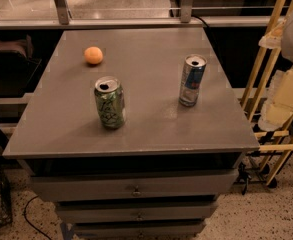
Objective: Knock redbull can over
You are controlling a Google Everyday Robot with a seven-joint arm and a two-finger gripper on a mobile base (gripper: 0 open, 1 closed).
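Note:
The redbull can (192, 80) is a slim blue-and-silver can with a silver top. It stands upright on the right part of the grey table top (146, 119), near its right edge. My gripper is in view. Its pale rounded parts show at the right edge of the camera view, beside the table and apart from the can.
A wider green patterned can (109, 103) stands upright left of centre. An orange ball-like fruit (93, 55) lies at the back left. Drawers (136, 189) sit under the table top. A wooden rack (266, 74) stands to the right.

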